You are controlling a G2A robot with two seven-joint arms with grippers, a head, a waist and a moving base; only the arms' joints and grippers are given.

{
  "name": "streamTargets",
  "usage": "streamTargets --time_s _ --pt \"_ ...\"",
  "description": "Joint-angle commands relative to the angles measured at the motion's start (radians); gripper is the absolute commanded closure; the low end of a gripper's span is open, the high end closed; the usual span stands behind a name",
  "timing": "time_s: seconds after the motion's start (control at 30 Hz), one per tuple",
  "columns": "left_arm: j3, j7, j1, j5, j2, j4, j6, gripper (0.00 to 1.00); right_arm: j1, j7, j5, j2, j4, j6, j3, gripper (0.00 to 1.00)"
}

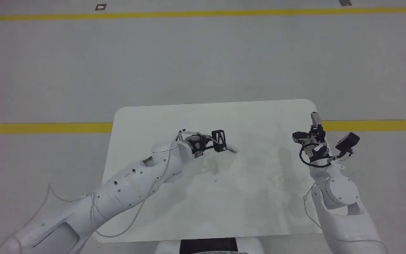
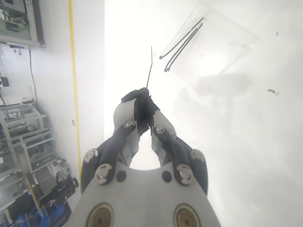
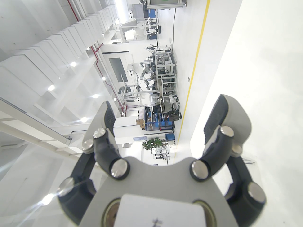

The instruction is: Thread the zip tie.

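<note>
Tail of thin black plastic zip tie juts straight ahead from our left gripper, pinched; right gripper gapes well apart.

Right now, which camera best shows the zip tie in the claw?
The left wrist view: the zip tie sticks out dark from the shut left claw. The top view gives a tiny sliver there; the right wrist view faces the hall.

Large robotics lab or factory hall, pale grey floor marked with yellow lines, white table, metal equipment racks, blue bins, other robot arms at distant workstations, high ceiling with round lights
</note>
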Motion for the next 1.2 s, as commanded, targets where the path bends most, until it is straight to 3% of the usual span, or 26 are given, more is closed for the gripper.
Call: streamTargets --time_s 0.0,0.3,0.53,0.73,0.87,1.17 --pt "-0.009 0.057 0.003 -0.014 0.033 -0.003 0.000 1.00 0.000 0.000 0.000 0.000 0.000 0.000 0.000 0.00" --pt "-0.030 0.260 0.026 -0.109 0.159 -0.051 0.000 1.00 0.000 0.000 0.000 0.000 0.000 0.000 0.000 0.00" --pt "-0.020 0.411 0.012 -0.176 0.249 -0.061 0.000 1.00 0.000 0.000 0.000 0.000 0.000 0.000 0.000 0.00" --pt "-0.031 0.464 0.004 -0.208 0.314 -0.074 0.000 1.00 0.000 0.000 0.000 0.000 0.000 0.000 0.000 0.00" --pt "-0.020 0.493 0.008 -0.194 0.336 -0.123 0.000 1.00 0.000 0.000 0.000 0.000 0.000 0.000 0.000 0.00" --pt "-0.020 0.493 0.008 -0.194 0.336 -0.123 0.000 1.00 0.000 0.000 0.000 0.000 0.000 0.000 0.000 0.00"
